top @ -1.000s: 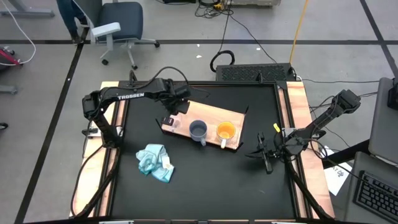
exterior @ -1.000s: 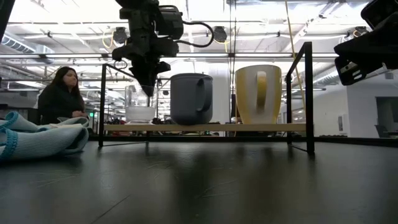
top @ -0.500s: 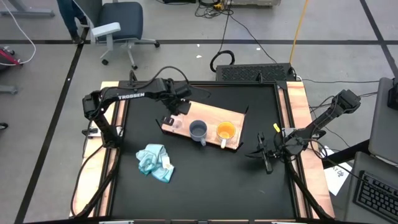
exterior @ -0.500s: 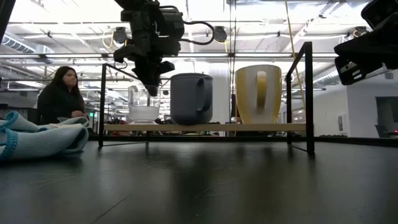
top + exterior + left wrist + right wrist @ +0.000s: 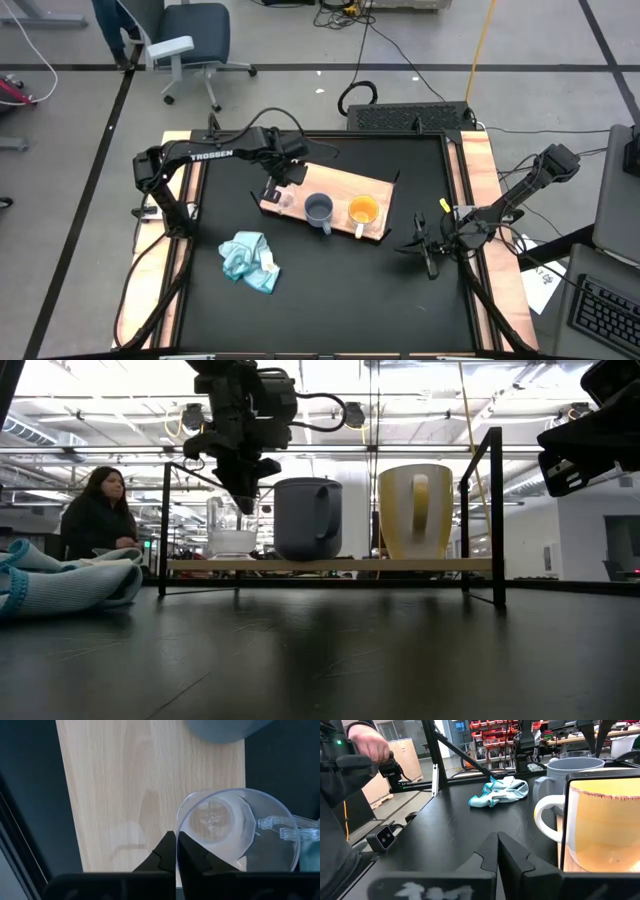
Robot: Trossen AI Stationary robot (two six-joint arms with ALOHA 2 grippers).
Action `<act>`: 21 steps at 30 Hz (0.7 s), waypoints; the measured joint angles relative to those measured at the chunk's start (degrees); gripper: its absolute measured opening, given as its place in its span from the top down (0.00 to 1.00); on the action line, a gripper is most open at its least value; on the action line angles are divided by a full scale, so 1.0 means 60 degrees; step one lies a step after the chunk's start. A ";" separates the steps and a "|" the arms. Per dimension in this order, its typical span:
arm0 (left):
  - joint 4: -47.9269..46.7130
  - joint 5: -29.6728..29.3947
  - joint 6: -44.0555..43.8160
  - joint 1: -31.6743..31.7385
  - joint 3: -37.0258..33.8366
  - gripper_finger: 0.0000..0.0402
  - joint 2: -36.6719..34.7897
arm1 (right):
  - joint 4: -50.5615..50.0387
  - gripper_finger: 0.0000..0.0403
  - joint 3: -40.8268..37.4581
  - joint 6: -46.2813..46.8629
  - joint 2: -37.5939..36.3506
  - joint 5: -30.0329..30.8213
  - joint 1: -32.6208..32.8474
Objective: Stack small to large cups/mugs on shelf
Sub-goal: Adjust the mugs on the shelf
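The light wooden shelf point(image 5: 340, 185) stands on a black frame on the black table. On it, in a row, stand a clear glass cup point(image 5: 284, 201), a grey-blue mug point(image 5: 318, 209) and an orange mug point(image 5: 362, 210) with a white handle. My left gripper point(image 5: 176, 840) is shut and points down at the shelf, right beside the glass cup's rim point(image 5: 235, 830). In the low view it point(image 5: 246, 508) hangs over the cup point(image 5: 232, 541). My right gripper point(image 5: 425, 248) is shut and empty near the table's right edge, beside the orange mug point(image 5: 600, 825). My left gripper's shut fingertips point(image 5: 170, 845) come from above and stand at the outer side of the glass cup's rim point(image 5: 181, 827), on the side away from the cloth. I cannot tell whether they touch it. The cup stands upright on the shelf.
A light blue cloth point(image 5: 248, 260) lies on the table near the front left of the shelf. The shelf's black frame posts point(image 5: 495, 510) rise above the board. A person point(image 5: 95, 510) sits beyond the table, and a hand point(image 5: 367, 742) shows in the right wrist view.
My left gripper has shifted a little toward the grey-blue mug, its fingers staying shut. The glass cup has slid the same small way along the shelf and stays upright.
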 joint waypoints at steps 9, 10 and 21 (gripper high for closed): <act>0.0011 -0.0263 -0.0095 -0.0199 -0.0006 0.93 0.0004 | -0.0001 1.00 -0.0001 0.0001 0.0000 0.0002 0.0000; 0.0009 -0.0328 -0.0098 -0.0230 -0.0010 0.91 0.0004 | 0.0003 1.00 -0.0001 0.0001 0.0000 0.0002 0.0000; 0.0238 -0.0540 -0.0280 -0.0362 0.0002 0.78 0.0004 | -0.0030 1.00 -0.0001 0.0023 0.0000 0.0002 0.0000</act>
